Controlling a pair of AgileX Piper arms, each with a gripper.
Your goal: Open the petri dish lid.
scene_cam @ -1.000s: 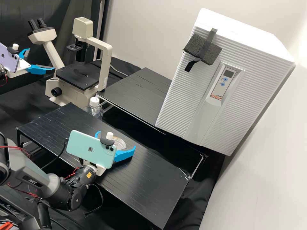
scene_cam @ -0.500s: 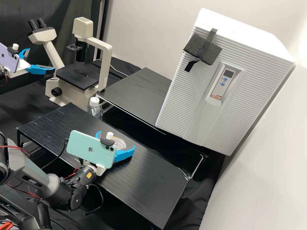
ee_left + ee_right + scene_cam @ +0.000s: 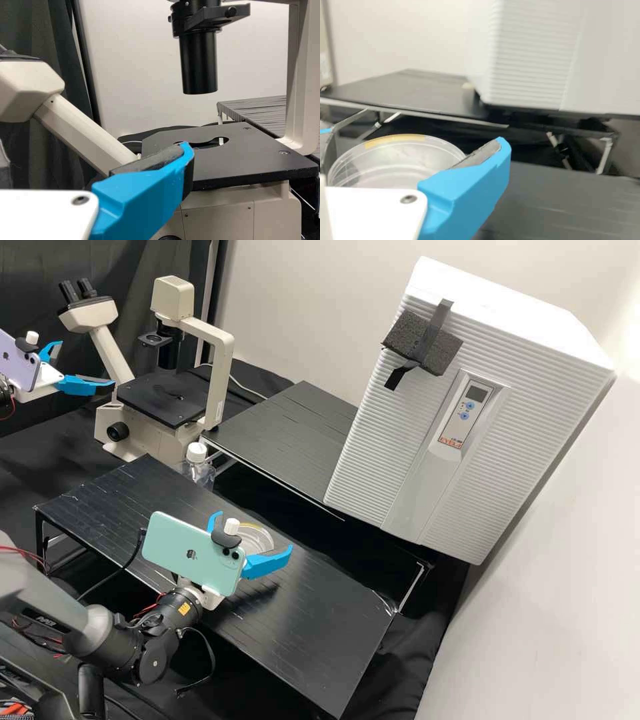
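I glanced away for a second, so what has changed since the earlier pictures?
The right gripper has shifted slightly toward the high view's right, and the petri dish between its fingers has shifted along. The left gripper and microscope stayed put.

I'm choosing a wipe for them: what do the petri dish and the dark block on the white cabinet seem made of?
The petri dish looks like glossy plastic, possibly glass: clear, catching highlights. The dark block looks like matt foam: its surface is pitted.
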